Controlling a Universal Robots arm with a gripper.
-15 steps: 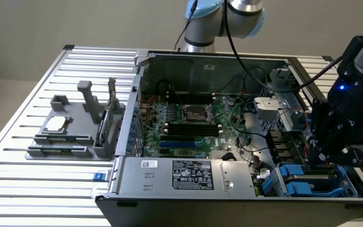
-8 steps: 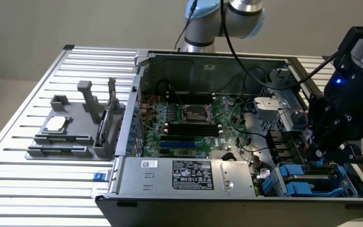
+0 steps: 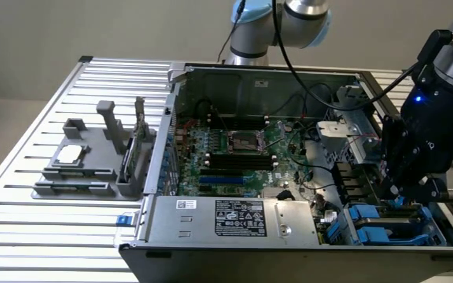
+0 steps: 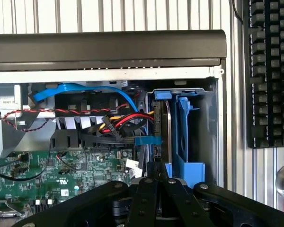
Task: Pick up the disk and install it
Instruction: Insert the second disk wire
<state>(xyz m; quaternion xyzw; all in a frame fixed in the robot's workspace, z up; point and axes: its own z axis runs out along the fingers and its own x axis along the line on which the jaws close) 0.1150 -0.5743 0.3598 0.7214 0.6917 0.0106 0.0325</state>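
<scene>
Black jaws closed, tips against the disk in the blue bay.

The arm reaches down, its tool closed tight.

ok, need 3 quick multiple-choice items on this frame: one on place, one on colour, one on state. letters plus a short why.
1. Where is the black robot gripper?
A. Over the grey plastic fixture on the table
B. Above the blue plastic drive bay in the open computer case
C. Over the black keyboard

2. What colour is the drive bay?
A. Blue
B. Red
C. Yellow

3. How do the gripper's jaws stand?
A. Wide open
B. Shut
C. Clamped on a cable

Answers:
1 B: in the exterior view it hangs at the case's corner on that view's right, over the bay.
2 A: the bay's plastic frame is blue in both views.
3 B: in the wrist view the fingers meet, with nothing seen between them.
</scene>
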